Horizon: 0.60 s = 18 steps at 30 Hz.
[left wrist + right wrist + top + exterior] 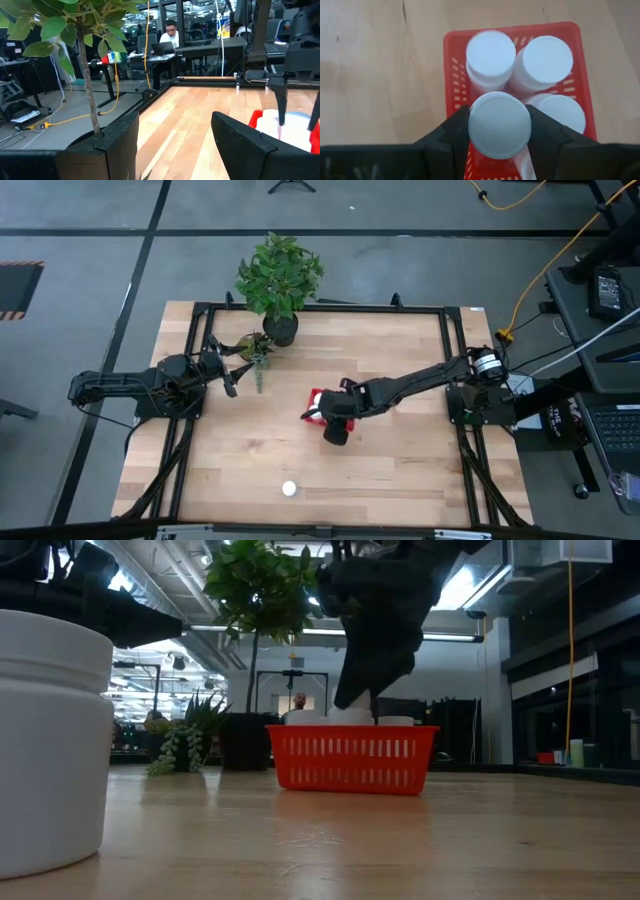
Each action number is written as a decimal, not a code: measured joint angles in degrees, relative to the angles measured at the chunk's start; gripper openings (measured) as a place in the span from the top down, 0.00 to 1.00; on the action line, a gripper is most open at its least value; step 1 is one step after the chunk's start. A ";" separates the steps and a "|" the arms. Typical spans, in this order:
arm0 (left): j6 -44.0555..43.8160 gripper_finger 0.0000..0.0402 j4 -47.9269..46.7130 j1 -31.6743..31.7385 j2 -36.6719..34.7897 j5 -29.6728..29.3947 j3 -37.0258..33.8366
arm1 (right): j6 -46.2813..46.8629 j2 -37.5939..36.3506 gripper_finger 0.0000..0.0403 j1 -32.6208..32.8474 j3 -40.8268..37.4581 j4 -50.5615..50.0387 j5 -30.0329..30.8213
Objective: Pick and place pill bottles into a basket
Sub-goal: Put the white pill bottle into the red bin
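Observation:
The red basket (pixel 455 65) stands at the table's middle and holds four white pill bottles (pixel 542 60); it also shows in the low view (pixel 352 758). My right gripper (pixel 500 125) hovers over the basket, shut on another white pill bottle (pixel 499 124). One more bottle (pixel 289 488) stands on its base near the table's near edge and looms at the low view's left (pixel 50 740). My left gripper (pixel 175 145) is open and empty by the black plant pot at the far left. My right gripper pinches the pill bottle by its round cap's sides (pixel 472 125) between its two fingers (pixel 547 135), coming from above and pointing down. The bottle hangs upright below the fingers, above the basket's near part; whether it touches the basket I cannot tell.
A leafy plant in a black pot (pixel 279 328) stands at the far edge by my left gripper, with a small succulent (pixel 257 350) beside it. A black frame (pixel 320 307) rims the table. A person sits at a desk in the room beyond (pixel 170 32).

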 joint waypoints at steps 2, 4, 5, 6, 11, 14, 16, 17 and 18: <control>-0.01 0.39 -0.01 -0.01 0.00 0.00 0.00 | -0.19 0.00 0.63 -0.22 0.00 0.21 -0.02; 0.01 0.39 0.01 -0.01 0.00 0.00 0.00 | -0.24 0.00 0.63 -0.59 0.00 0.62 -0.37; 0.00 0.39 -0.01 0.00 0.00 0.00 0.00 | -0.26 0.00 0.63 -0.81 0.00 0.74 -1.30; 0.01 0.39 0.01 0.00 0.00 0.00 0.00 | -0.23 0.00 0.63 -0.99 0.00 0.75 -1.90; -0.01 0.39 -0.01 0.00 0.00 0.00 0.00 | -0.26 0.35 0.63 -1.25 0.00 0.65 -2.85; 0.00 0.39 -0.01 0.00 0.00 0.00 0.00 | -0.25 0.90 0.63 -1.20 0.02 0.72 -4.12; 0.01 0.39 0.01 -0.01 0.00 0.00 0.00 | -0.19 1.59 0.63 -1.20 0.00 0.25 -4.64; 0.01 0.39 0.01 0.00 0.00 0.00 0.00 | -0.16 1.96 0.63 -1.20 -0.02 0.26 -4.87; 0.01 0.39 -0.01 0.01 0.00 0.00 0.00 | -0.12 2.14 0.63 -1.20 -0.02 0.44 -5.05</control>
